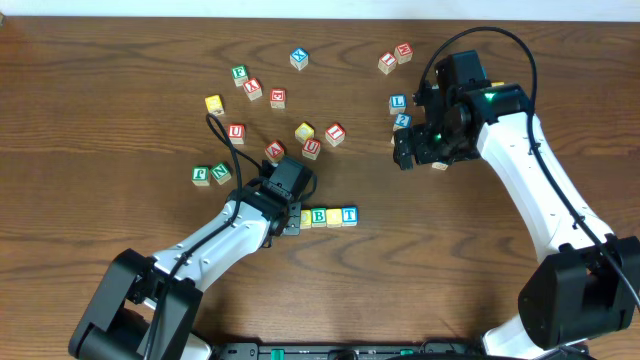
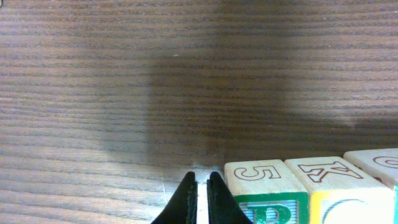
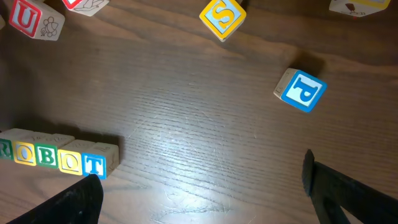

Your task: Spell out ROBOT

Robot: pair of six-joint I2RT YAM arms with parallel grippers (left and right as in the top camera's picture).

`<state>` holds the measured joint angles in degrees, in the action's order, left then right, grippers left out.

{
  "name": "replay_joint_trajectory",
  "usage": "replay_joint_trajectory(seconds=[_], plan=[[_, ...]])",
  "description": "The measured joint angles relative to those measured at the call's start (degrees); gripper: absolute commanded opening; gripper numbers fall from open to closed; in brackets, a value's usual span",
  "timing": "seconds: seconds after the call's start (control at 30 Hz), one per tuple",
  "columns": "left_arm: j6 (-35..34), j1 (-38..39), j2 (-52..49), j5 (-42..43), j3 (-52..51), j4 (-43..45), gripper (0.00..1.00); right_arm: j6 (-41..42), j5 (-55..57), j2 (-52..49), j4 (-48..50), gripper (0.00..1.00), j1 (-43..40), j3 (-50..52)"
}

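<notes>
A row of letter blocks [image 1: 334,215] lies at the table's middle front; in the right wrist view it reads R O B O T [image 3: 56,155]. My left gripper [image 1: 291,222] is shut and empty at the row's left end. In the left wrist view its fingertips [image 2: 202,186] sit just left of the green R block [image 2: 264,190], with the yellow O block [image 2: 339,186] beside it. My right gripper [image 1: 405,155] hovers at the right back, wide open and empty [image 3: 202,186], away from the row.
Loose letter blocks are scattered across the back: a green pair [image 1: 210,174] at left, a cluster [image 1: 305,135] behind the row, and several near the right arm [image 1: 398,103]. A blue P block [image 3: 301,91], an S block [image 3: 222,15] and a red U block [image 3: 28,17] lie beyond the right gripper.
</notes>
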<state>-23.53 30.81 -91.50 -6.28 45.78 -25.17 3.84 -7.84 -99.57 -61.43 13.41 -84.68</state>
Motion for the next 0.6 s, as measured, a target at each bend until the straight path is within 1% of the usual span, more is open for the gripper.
replay_joint_trajectory(seconds=[0.07,0.17,0.3,0.37,0.47,0.53,0.57,0.6], plan=[[0.00,0.00,0.00,-0.02,0.00,0.07,0.08,0.00,0.00,0.00,0.04,0.99,0.00,0.00],[0.00,0.00,0.00,-0.42,0.00,0.15,0.11,0.00,0.00,0.00,0.35,0.99,0.00,0.00],[0.07,-0.44,1.18,-4.92,0.00,-0.33,0.12,0.00,0.00,0.00,0.79,0.99,0.00,0.00],[0.24,-2.38,3.91,-6.29,0.00,-0.81,0.12,0.00,0.00,0.00,0.81,0.99,0.00,0.00],[0.63,-6.99,10.71,-7.43,0.02,-3.43,0.13,0.00,0.02,0.00,1.16,0.99,0.00,0.00],[2.03,-9.55,16.98,-7.13,0.04,-5.25,0.23,0.00,0.00,0.02,1.33,0.99,0.00,0.00],[3.21,-10.08,19.23,-6.56,0.11,-5.44,0.25,0.00,-0.02,0.15,1.36,0.99,0.00,0.00],[5.29,-10.88,24.85,-4.00,0.50,-5.51,0.26,-0.15,0.07,1.05,1.68,0.99,0.00,0.00]])
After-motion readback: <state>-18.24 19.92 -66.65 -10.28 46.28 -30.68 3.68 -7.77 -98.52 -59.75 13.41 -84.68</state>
